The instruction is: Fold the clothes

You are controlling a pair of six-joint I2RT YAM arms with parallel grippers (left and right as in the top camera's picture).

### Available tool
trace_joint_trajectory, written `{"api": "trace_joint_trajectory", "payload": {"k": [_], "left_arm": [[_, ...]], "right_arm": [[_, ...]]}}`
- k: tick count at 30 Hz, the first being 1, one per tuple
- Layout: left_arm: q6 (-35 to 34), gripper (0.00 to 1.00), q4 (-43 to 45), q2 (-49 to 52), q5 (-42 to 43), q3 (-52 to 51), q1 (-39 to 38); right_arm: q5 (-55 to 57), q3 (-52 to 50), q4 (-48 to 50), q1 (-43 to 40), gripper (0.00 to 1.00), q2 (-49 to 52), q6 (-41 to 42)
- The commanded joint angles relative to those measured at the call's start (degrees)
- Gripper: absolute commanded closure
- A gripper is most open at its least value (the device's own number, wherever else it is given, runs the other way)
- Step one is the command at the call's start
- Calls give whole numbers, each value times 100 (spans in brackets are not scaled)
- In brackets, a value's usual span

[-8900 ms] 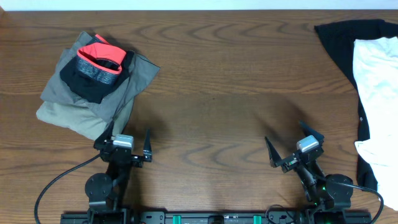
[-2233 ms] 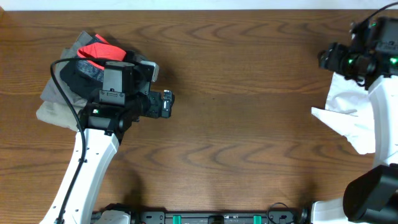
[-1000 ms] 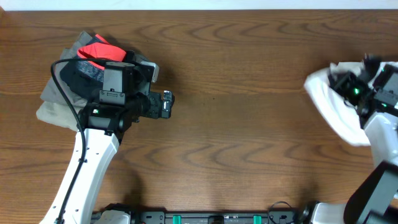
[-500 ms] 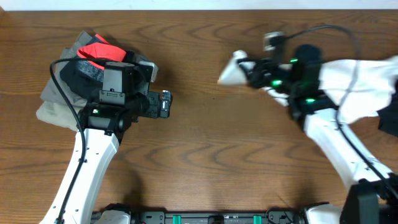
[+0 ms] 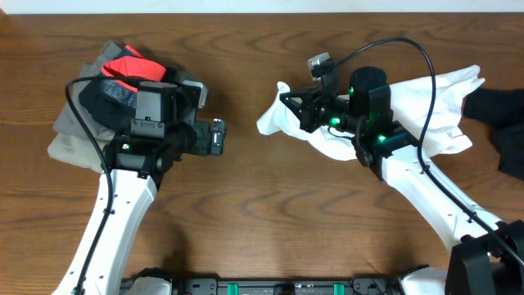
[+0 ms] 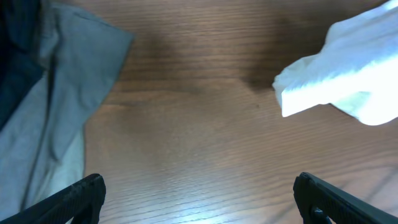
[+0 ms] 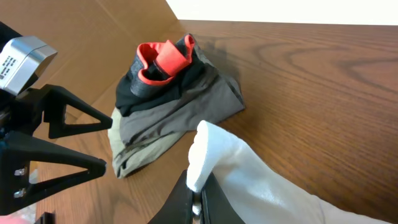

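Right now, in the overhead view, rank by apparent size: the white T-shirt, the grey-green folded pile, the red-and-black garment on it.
Largest, tied: white T-shirt and grey-green folded pile; each is partly hidden, so I won't rank them.
Smallest: red-and-black garment.

I list one soft-fabric T-shirt [image 5: 446,123], plain white, and one soft fabric garment [image 5: 499,106], solid black. Stack of folded fabric garments [image 5: 82,123]: olive-grey over pale khaki, then black, topped by a mottled grey band lined in red-orange. Flat wooden table [image 5: 270,213]: mid-brown with darker wavy grain; my arms [image 5: 123,197]: white with black housings.
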Motion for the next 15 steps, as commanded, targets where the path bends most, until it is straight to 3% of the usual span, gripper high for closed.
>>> {"api": "trace_joint_trajectory", "payload": {"k": [1, 8, 15], "left_arm": [[-26, 2, 22, -15, 540, 98, -13], [-26, 2, 192, 109, 872, 11, -13], [-26, 2, 1003, 459, 2129, 11, -118]], "right_arm": [[-247, 31, 76, 15, 97, -24, -153], [-1056, 31, 951, 9, 97, -83, 363], [-1561, 31, 2129, 7, 96, -138, 1233]]}}
